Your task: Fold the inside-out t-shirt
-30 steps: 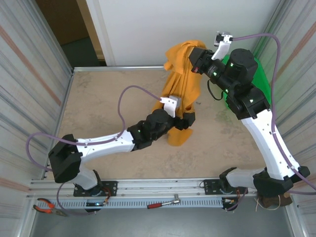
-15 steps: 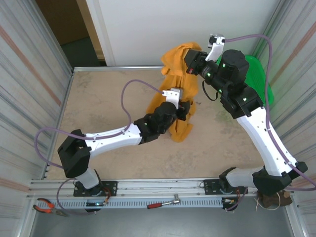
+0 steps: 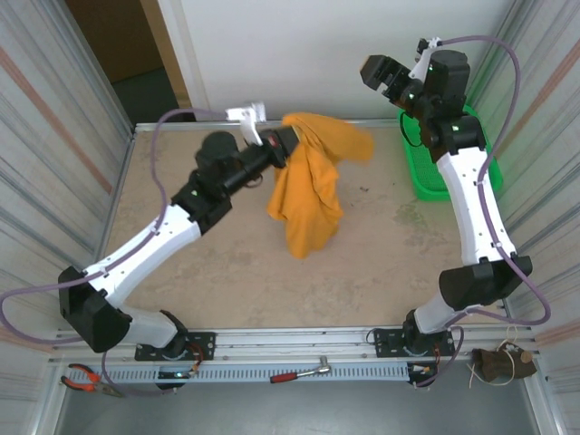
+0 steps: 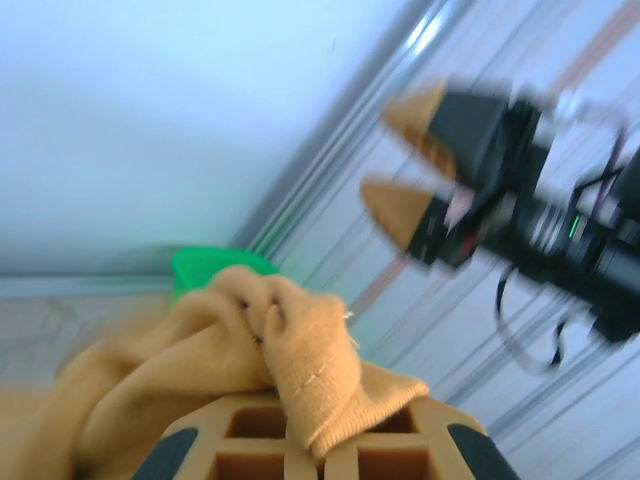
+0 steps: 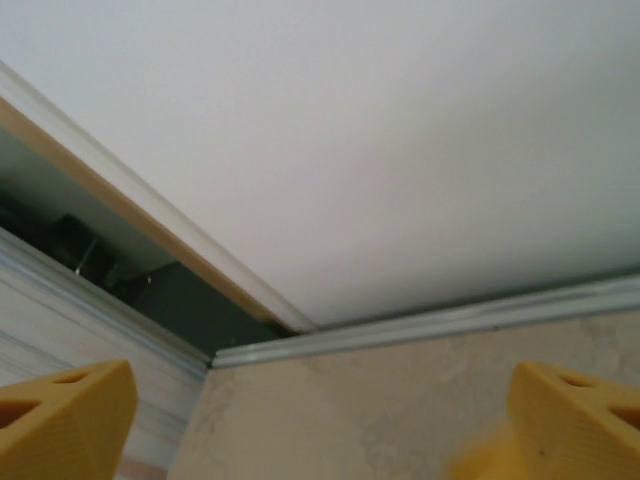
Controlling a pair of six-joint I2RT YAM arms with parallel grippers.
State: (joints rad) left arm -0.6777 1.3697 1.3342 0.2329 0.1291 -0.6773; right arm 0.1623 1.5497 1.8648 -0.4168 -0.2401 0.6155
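The inside-out t-shirt [image 3: 304, 195], plain mustard-orange, hangs in a bunched column over the middle of the table. Its lower end reaches the tabletop. My left gripper [image 3: 288, 145] is raised near the back edge and is shut on the shirt's top. In the left wrist view a ribbed hem of the shirt [image 4: 330, 380] is pinched between the closed fingers of the left gripper [image 4: 322, 445]. My right gripper [image 3: 374, 72] is high by the back wall, right of the shirt, open and empty. In its own view the right gripper [image 5: 320, 425] has its fingertips [image 5: 60, 420] spread wide apart.
A green basket [image 3: 449, 177] stands at the table's back right, below the right arm. White back wall and ribbed metal side walls enclose the beige table [image 3: 181, 208]. Pliers [image 3: 86, 379] and a wrench [image 3: 299, 372] lie on the front rail.
The left gripper shut on the shirt and lifted it up and back to the left. The right gripper let go of the shirt, opened wide and drew away to the upper right.
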